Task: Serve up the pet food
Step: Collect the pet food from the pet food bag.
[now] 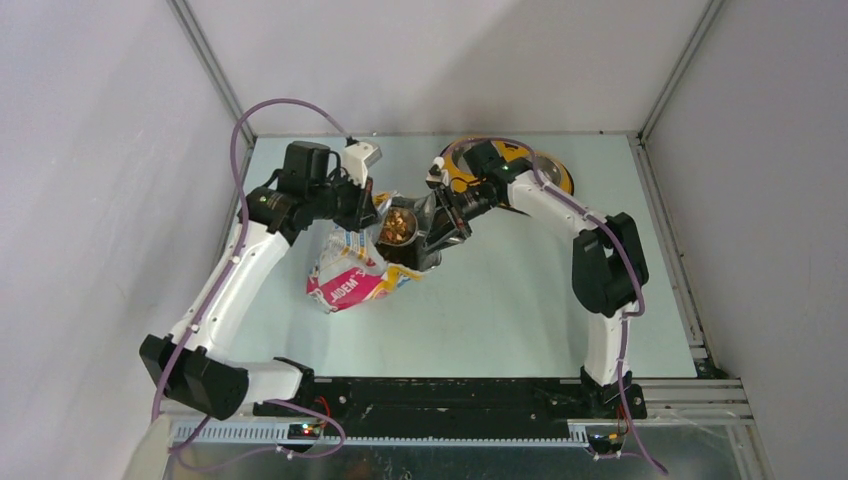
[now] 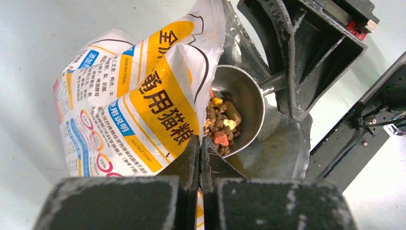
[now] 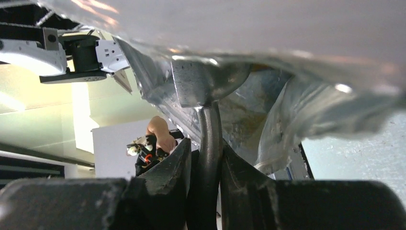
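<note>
Pale table point(image 1: 520, 320) carries the bag point(image 1: 345, 278) and yellow feeder point(image 1: 553, 172).

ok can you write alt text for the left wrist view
A metal scoop holding brown and tan pet food sits in the open mouth of a printed bag. The left fingers pinch the bag's edge at the bottom; the right fingers grip the scoop's handle at upper right.

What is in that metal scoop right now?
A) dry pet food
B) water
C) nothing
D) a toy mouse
A: the scoop, sitting in the open mouth of the bag, holds a heap of brown and tan kibble.
</note>
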Tool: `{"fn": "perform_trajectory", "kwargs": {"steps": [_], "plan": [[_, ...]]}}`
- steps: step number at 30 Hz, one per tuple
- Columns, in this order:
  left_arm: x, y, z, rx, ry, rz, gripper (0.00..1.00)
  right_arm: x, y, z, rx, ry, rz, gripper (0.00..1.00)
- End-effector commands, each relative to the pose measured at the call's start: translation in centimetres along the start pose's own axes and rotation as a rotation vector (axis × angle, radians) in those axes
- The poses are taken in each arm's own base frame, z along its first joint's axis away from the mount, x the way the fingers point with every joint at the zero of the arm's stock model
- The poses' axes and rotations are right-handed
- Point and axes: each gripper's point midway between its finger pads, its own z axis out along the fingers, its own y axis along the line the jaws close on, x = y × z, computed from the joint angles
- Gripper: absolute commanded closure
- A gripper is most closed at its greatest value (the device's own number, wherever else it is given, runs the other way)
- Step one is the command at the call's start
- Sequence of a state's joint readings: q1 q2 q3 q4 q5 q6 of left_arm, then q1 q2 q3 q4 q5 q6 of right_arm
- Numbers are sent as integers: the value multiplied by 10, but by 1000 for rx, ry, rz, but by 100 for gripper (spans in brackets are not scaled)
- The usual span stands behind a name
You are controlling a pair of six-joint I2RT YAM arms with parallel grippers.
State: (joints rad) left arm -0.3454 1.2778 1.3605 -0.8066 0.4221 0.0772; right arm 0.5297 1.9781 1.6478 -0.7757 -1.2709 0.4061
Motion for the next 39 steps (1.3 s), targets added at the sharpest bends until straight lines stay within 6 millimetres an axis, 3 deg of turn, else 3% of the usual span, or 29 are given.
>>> {"fn": "perform_trajectory", "kwargs": {"steps": [1,12,21,26,31,39], "plan": [[-17,2,-20,-28,-48,17,100,26,48,-16,-141,42,-123,100],[-17,-4,-30,-9,-69,41,100,47,49,-34,-261,44,-179,100],[-17,-7,-30,8,-68,28,100,39,57,-8,-224,117,-220,100],[-13,-8,-30,10,-71,27,100,22,59,-2,-197,116,-216,100],[-12,-9,-30,15,-74,26,100,5,54,6,-151,95,-196,100],[-12,-11,-32,19,-82,29,100,-2,42,10,-125,73,-141,100]]}}
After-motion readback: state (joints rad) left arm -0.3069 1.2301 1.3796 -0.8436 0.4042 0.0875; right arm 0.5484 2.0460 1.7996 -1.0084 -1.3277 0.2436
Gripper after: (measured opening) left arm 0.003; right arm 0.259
